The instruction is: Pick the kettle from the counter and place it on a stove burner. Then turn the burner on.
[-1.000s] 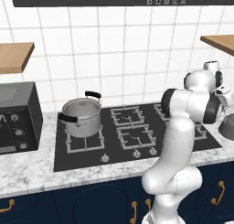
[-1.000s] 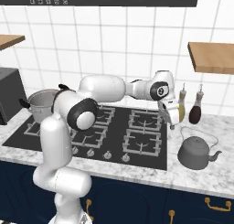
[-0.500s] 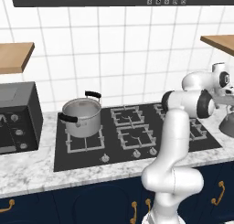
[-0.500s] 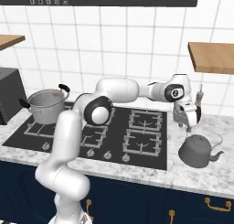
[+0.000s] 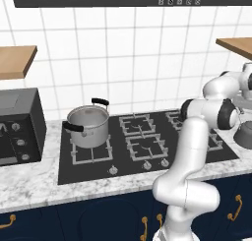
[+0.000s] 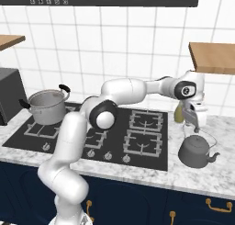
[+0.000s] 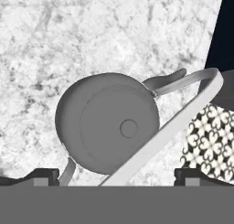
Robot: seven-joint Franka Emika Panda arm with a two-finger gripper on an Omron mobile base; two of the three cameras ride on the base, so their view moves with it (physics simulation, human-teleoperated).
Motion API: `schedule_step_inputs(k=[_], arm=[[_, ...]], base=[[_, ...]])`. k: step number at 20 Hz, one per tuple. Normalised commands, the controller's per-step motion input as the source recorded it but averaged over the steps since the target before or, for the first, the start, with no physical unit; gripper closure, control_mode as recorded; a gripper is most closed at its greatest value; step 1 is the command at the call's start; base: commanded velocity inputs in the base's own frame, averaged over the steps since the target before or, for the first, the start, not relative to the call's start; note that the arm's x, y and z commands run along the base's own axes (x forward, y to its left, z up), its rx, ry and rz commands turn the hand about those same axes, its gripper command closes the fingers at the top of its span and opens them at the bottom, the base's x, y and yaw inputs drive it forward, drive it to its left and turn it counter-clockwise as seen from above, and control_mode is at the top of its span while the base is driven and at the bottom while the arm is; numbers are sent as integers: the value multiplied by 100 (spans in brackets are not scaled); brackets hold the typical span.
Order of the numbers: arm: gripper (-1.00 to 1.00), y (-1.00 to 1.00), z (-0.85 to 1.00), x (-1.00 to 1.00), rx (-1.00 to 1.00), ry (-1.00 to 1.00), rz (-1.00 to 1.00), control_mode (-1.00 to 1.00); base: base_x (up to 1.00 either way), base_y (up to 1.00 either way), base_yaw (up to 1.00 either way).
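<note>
Marbled counter (image 5: 29, 183) in the left base view carries the grey kettle (image 5: 244, 134) at its far right edge. From the right base view the gripper (image 6: 192, 120) hangs just above the kettle's wire handle (image 6: 200, 133), apparently apart. Looking down from the hand, the jaws stand wide open and the handle (image 7: 170, 126) crosses slantwise, so closing could nudge it aside or pinch it off-centre.

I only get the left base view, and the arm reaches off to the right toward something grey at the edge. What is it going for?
Observer: A kettle on the counter, right of the cooktop. The gripper hangs just above its handle.
Operator: Has it grabbed it?
Observer: No. In the hand view the fingertips are spread wide over the kettle, gripping nothing.
Operator: Anything close by?
Observer: A yellowish bottle stands behind the kettle, by the wall.
</note>
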Motion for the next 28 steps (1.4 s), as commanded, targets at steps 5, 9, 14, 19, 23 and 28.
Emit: schedule_step_inputs(k=[5,9,14,19,23,28], arm=[[-100,1,-6,-22,-4,-17,-13,-100],[-100,4,-7,0,-1,-5,-9,-100],[100,0,0,-1,0,-4,-1,-100],[100,0,0,0,0,-1,0,-100],[100,28,17,-65,0,-3,8,-100],[100,72,49,-86,-7,0,30,-100]], base=[[0,0,0],[0,0,0],[0,0,0],[0,0,0],[0,0,0],[0,0,0]])
